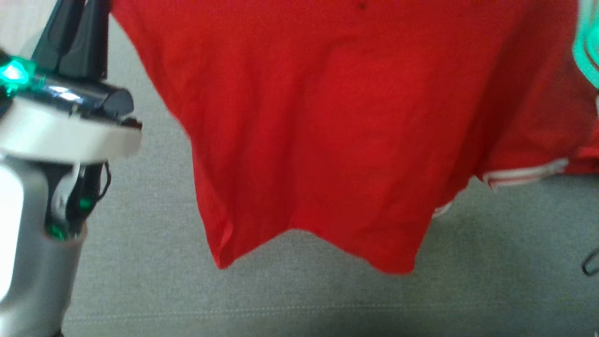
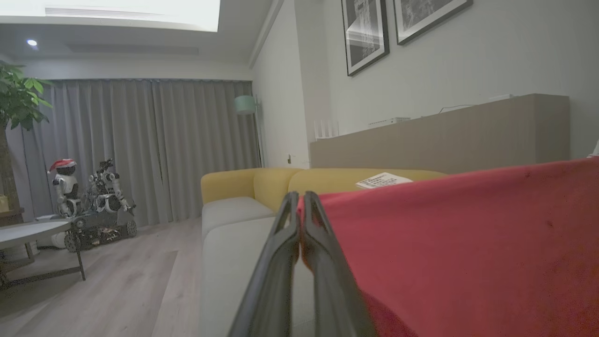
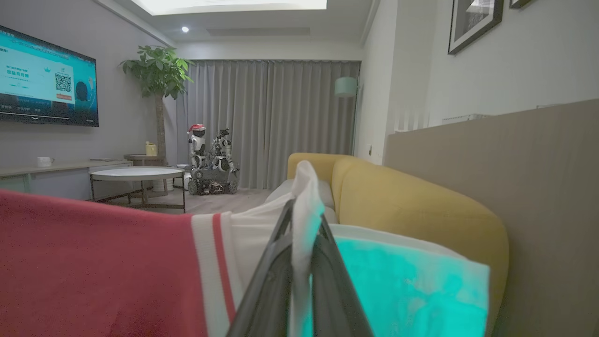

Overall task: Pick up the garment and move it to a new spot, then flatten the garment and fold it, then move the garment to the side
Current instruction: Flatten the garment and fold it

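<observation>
Garment [image 1: 327,140], red, hangs over the grey sofa [image 1: 281,304], top edge cut off. My wrist views show left fingers [image 2: 276,262] closed on its red cloth, right fingers [image 3: 266,281] closed on white trim [image 3: 304,187].

Dim room, bright ceiling panel [image 3: 229,4]; head view blurred.

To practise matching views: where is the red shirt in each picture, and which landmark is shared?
Head view: red shirt spans top and centre.
Left wrist view: shirt lower right, at left gripper.
Right wrist view: shirt lower left, at right gripper.
Landmark: yellow sofa back, both wrist views.
</observation>
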